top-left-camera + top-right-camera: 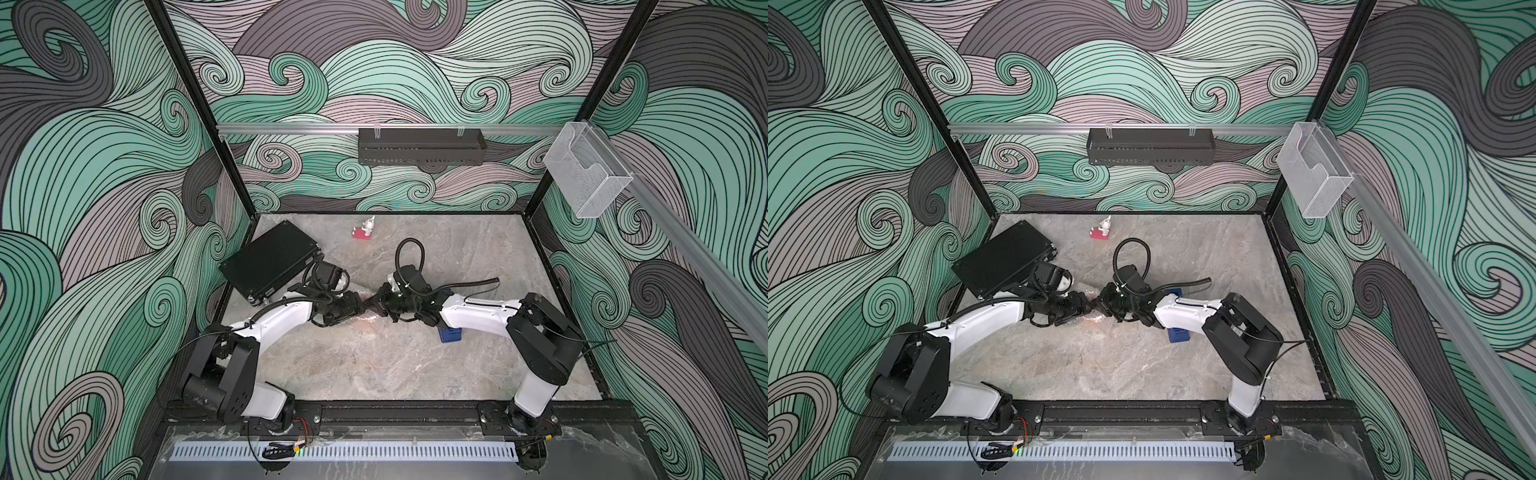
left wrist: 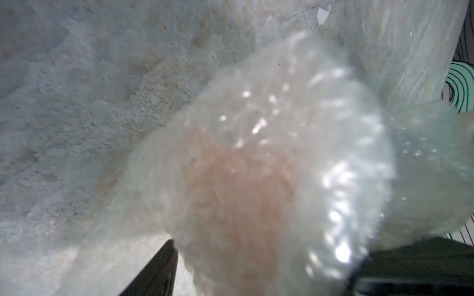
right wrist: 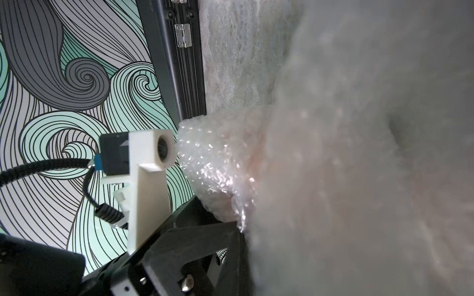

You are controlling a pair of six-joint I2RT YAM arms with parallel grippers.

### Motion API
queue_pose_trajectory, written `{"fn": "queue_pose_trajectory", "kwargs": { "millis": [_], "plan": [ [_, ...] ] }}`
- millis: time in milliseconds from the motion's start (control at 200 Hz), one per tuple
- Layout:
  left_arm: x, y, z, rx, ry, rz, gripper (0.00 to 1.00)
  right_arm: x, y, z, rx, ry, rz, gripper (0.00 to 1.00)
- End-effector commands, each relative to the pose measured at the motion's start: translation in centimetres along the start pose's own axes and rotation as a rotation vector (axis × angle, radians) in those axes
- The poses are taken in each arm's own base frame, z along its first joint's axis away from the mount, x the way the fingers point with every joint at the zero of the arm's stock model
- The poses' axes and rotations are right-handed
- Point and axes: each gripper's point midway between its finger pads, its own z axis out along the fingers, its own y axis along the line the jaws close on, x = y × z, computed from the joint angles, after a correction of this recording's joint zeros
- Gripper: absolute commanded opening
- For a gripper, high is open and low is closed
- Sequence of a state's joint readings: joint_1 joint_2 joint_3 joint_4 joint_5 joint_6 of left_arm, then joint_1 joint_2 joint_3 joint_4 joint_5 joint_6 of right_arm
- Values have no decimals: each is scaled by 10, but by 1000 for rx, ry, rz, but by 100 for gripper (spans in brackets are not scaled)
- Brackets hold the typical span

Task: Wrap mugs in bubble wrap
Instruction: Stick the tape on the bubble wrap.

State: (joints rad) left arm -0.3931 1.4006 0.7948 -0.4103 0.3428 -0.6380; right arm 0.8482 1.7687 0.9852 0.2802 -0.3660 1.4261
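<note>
Both arms reach to the middle of the worktop (image 1: 395, 365) and meet tip to tip; the left hand (image 1: 358, 306) and the right hand (image 1: 377, 305) are just beside each other in both top views; the bundle between and under them is mostly hidden there, and only a pinkish glint shows.

The mug (image 2: 243, 194) is inside the wrap (image 2: 333, 133); in the left wrist view its salmon colour shows faintly through the bubbled plastic, blurred because it is so close. The left hand has its jaws set wide around this wrapped mug; one dark finger (image 2: 156, 269) lies against one side of the bundle and the other dark finger against the opposite side, but the hand has not yet closed on mug and wrap; a loose flap of wrap sticks out past the bundle.

The right hand is closed tight; in the right wrist view the wrap (image 3: 213, 159) hangs so near the lens that the fingers are hidden, and I cannot tell whether they pinch the sheet; that view also shows the white camera (image 3: 154, 151) on the left wrist, just beside the bundle.

A black case (image 1: 270, 266) lies at the far left of the worktop, near the left arm; a figurine (image 1: 365, 230) stands far back, near the wall; a blue dispenser (image 1: 449, 334) sits under the right forearm, partly hidden.
</note>
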Motion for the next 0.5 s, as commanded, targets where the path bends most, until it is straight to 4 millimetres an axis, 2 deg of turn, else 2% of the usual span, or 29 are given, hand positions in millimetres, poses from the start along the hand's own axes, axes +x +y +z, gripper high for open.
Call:
{"fn": "queue_pose_trajectory", "kwargs": {
  "millis": [0,265,495],
  "plan": [
    [3,-2,-9,4,-5,-2,69,5,-13,1,28,19,-10,0],
    [1,-3,-25,-6,-30,-8,68,10,-9,3,16,53,-48,0],
    [-4,-7,-48,-18,-84,-12,59,11,-9,1,24,55,-59,0]
  ]
}}
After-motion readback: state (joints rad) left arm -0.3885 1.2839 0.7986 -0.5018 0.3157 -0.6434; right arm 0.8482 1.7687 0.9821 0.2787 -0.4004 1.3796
